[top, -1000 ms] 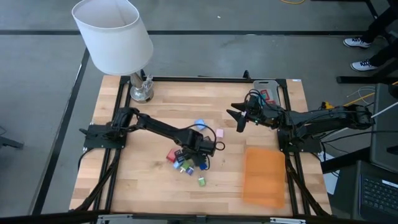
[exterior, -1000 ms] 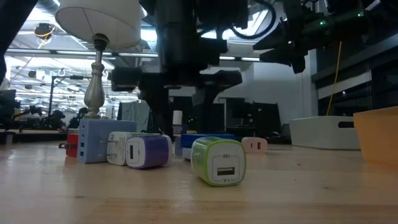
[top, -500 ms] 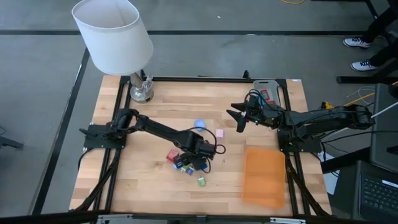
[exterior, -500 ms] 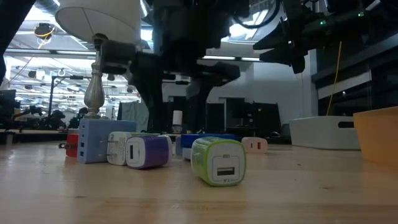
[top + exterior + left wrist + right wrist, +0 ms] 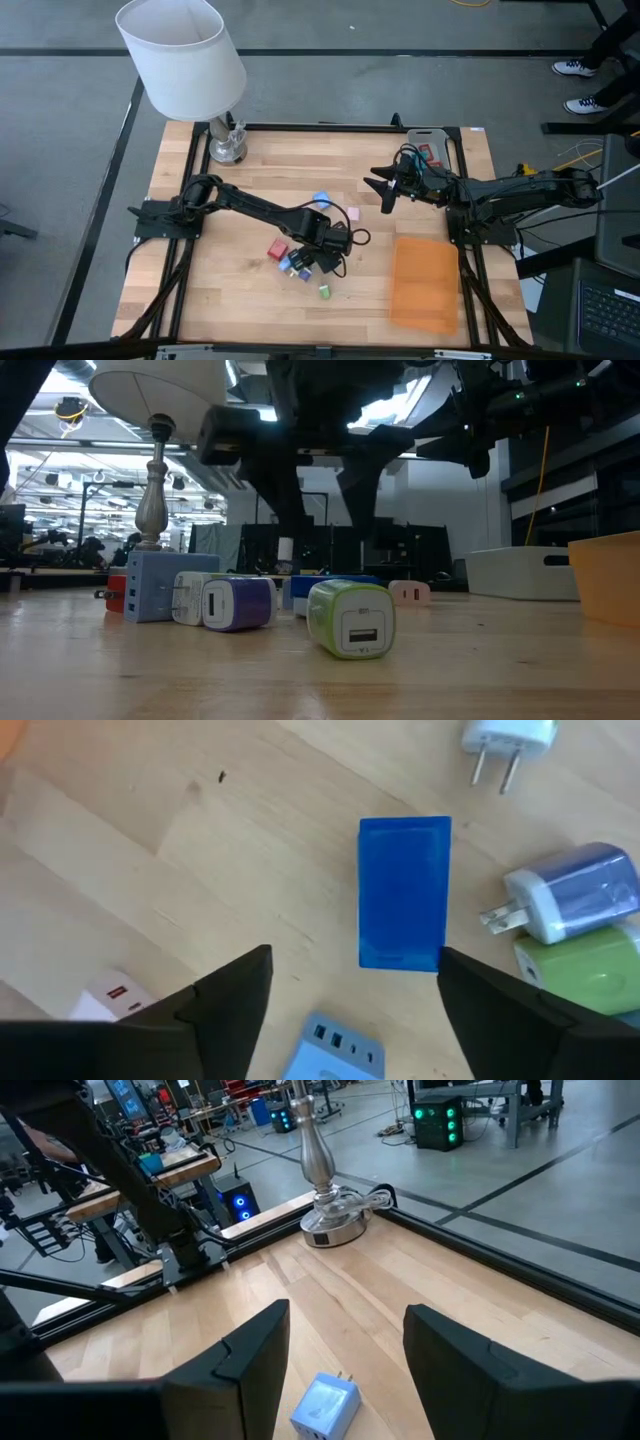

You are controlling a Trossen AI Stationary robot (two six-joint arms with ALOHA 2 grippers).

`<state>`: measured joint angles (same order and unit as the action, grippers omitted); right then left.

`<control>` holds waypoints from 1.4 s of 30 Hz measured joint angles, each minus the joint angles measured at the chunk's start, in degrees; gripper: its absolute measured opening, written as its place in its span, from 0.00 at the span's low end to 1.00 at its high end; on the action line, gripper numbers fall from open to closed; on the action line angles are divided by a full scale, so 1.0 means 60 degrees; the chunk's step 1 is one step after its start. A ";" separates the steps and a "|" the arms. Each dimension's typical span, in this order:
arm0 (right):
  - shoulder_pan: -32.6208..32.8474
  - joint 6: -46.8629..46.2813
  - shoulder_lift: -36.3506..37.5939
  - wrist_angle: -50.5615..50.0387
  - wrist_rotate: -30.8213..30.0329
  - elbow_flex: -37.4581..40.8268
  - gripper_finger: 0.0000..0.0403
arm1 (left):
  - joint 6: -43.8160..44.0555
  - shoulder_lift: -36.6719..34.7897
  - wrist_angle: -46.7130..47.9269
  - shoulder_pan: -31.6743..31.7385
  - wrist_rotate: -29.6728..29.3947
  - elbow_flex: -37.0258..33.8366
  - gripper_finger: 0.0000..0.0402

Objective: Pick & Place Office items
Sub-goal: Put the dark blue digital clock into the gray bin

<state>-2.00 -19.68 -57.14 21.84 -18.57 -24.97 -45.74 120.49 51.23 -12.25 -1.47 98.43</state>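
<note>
Left gripper (image 5: 350, 985) hangs over the cluster of small office items near the middle of the light wooden counter (image 5: 230, 290), jaws apart and well above a flat blue rectangular plastic block (image 5: 403, 890) lying on the wood. Block is not yet touched; both fingers sit clear of its sides.

Around it: a white two-prong plug (image 5: 505, 740), a lavender-blue rounded USB charger (image 5: 578, 900) touching a lime-green charger (image 5: 580, 975), a light blue multi-port adapter (image 5: 330, 1050), and a white piece with a red port (image 5: 105, 1000).

Low view shows the lime-green charger (image 5: 350, 618) standing apart at the front, and a purple-faced charger (image 5: 235, 603) beside a pale blue adapter block (image 5: 160, 585).

Handling, judged: hard smooth plastic, light, rigid, likely slippery on glossy faces, not fragile. Blue block is best taken across its narrow width on the long flat sides, mid-length, so it won't pivot. Rounded chargers may squirt out of a pinch; prongs could snag neighbours.

Right gripper (image 5: 345, 1370) waits raised over the counter's far right part, jaws apart, empty, a pale blue pronged charger (image 5: 325, 1405) on the wood below it. Orange bin stands near the right edge.
</note>
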 joint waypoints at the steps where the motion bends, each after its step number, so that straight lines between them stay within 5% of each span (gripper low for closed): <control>1: 0.0003 0.0000 0.0000 -0.0002 0.0004 0.0000 0.49 | 0.0000 0.0000 -0.0001 -0.0002 0.0000 0.0000 0.72; 42: 0.0305 0.0064 0.0002 0.0008 -0.0007 0.0002 0.49 | 0.0474 0.0532 0.0232 0.0171 0.0423 -0.0004 0.65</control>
<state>-0.16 -19.30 -57.14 21.89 -18.61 -24.96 -42.89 123.68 52.62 -11.22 1.07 98.41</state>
